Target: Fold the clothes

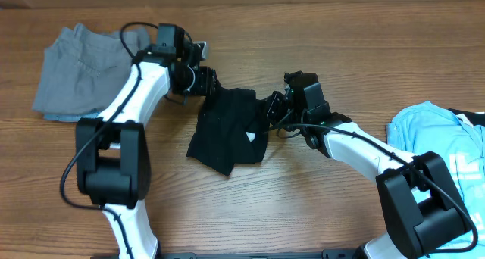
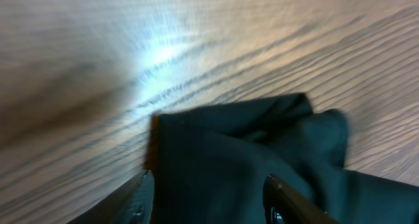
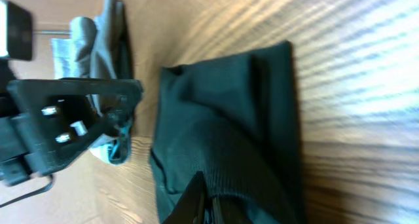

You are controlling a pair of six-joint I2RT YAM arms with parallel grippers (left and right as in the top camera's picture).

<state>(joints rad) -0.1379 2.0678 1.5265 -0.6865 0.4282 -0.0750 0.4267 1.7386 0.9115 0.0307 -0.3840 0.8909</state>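
The black shirt [image 1: 227,130] lies crumpled in the middle of the wooden table [image 1: 341,47]. My left gripper [image 1: 206,83] is at its upper left corner. In the left wrist view its fingers [image 2: 209,191] stand apart with the dark fabric [image 2: 262,152] between them. My right gripper [image 1: 274,107] is at the shirt's upper right edge. In the right wrist view its fingers [image 3: 204,198] are pinched together on a ridge of the black fabric [image 3: 236,106]. A grey garment [image 1: 76,70] lies at the far left. A light-blue tee [image 1: 432,130] lies at the right edge.
The left arm's gripper body [image 3: 72,129] shows in the right wrist view, close to the shirt's edge, with the grey garment [image 3: 91,40] behind it. A dark piece [image 1: 474,117] lies by the light-blue tee. Both arm bases stand at the front edge.
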